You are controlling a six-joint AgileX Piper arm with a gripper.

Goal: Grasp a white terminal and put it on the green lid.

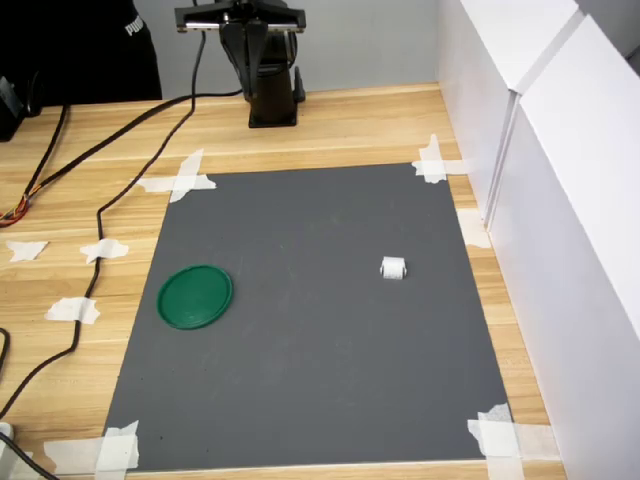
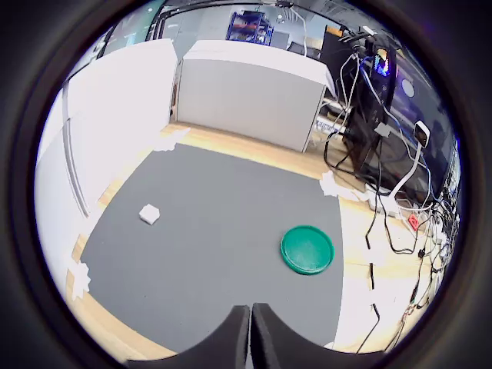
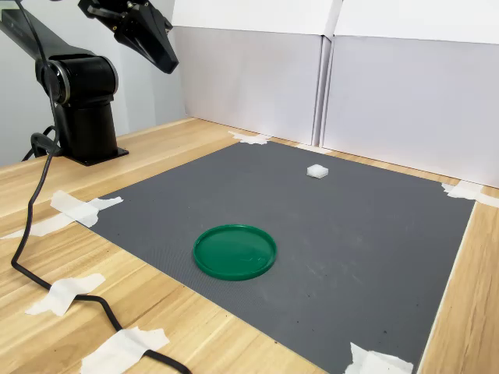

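Where the wooden bench [image 1: 330, 125] is covered by the dark grey mat [image 1: 310, 340], strips of white tape [image 1: 180, 178] pin the mat's corners to the wood. White panels [image 1: 560, 200] wall off the bench just beyond the mat's edge, on the first exterior view's right and across the back in the second exterior view. Black cables [image 1: 110, 210] trail over the wood beside the mat, on the first exterior view's left. The arm's black base [image 3: 82, 101] stands on the bench just off the mat's far edge in the first exterior view, and the end effector [image 3: 165, 56] hangs high above the wood near the base, well clear of the mat. In the wrist view its two fingers [image 2: 231, 338] lie pressed together, pinching nothing.

The green lid [image 1: 195, 296] lies flat on the mat, near the mat's edge on the first exterior view's left, with nothing resting on it. The white terminal [image 1: 393, 268] sits on the mat well apart from the lid, toward the white panels, touching neither the lid nor any tape.
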